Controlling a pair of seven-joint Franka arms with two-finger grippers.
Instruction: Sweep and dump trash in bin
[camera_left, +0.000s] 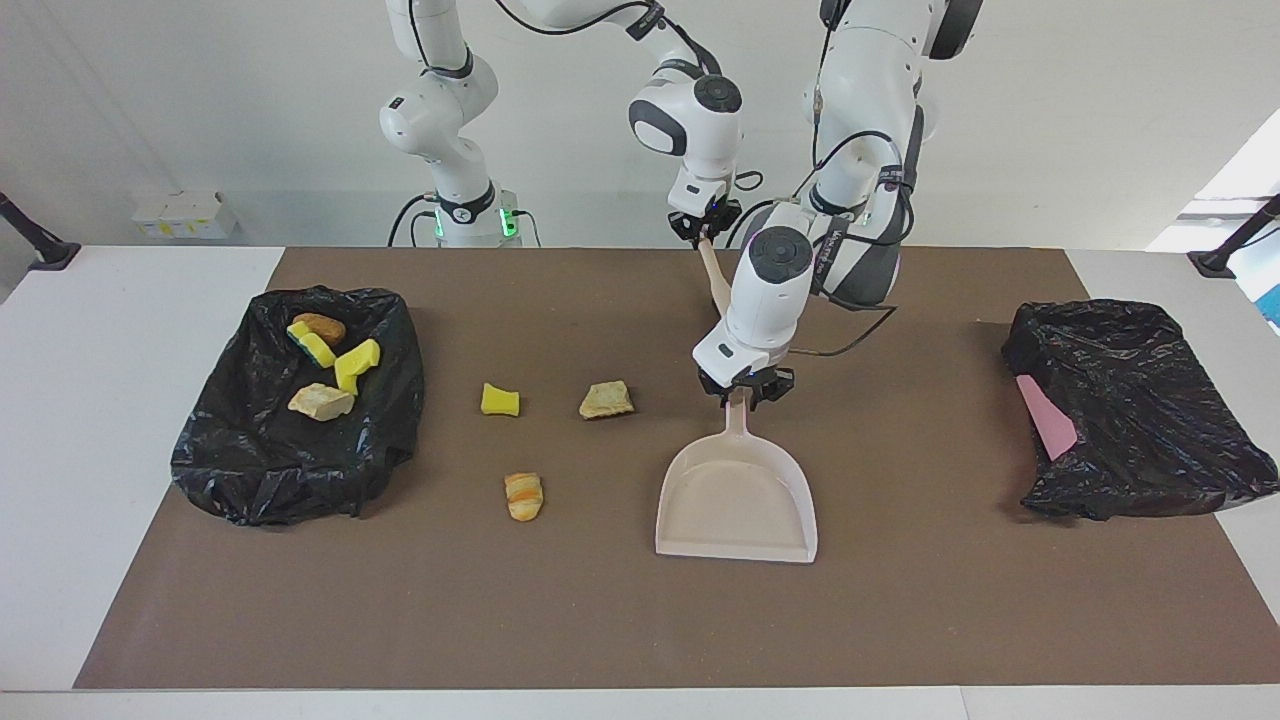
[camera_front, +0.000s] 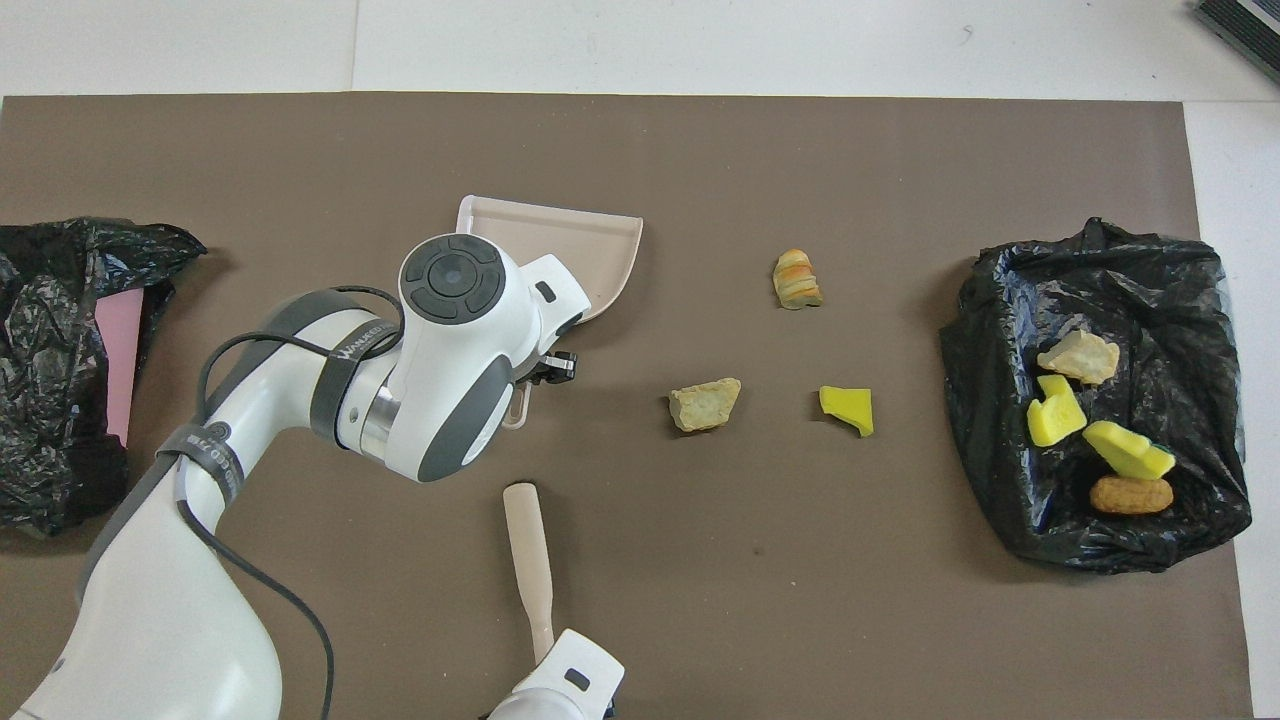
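Three loose pieces of trash lie on the brown mat: a yellow sponge chunk (camera_left: 499, 399) (camera_front: 847, 409), a tan lump (camera_left: 606, 400) (camera_front: 705, 403) and a striped orange lump (camera_left: 524, 496) (camera_front: 796, 279). Several more pieces (camera_left: 322, 370) lie in the open black bin bag (camera_left: 290, 470) (camera_front: 1000, 400) at the right arm's end. My left gripper (camera_left: 745, 388) (camera_front: 530, 385) is shut on the handle of the beige dustpan (camera_left: 737, 500) (camera_front: 580, 240), which rests on the mat beside the tan lump. My right gripper (camera_left: 706, 230) (camera_front: 545, 650) is shut on a beige stick-like sweeping tool (camera_left: 714, 280) (camera_front: 528, 550).
A second black bag (camera_left: 1130, 430) (camera_front: 50, 400) with a pink flat piece (camera_left: 1047, 417) (camera_front: 118, 350) lies at the left arm's end. The mat (camera_left: 900, 620) covers most of the white table.
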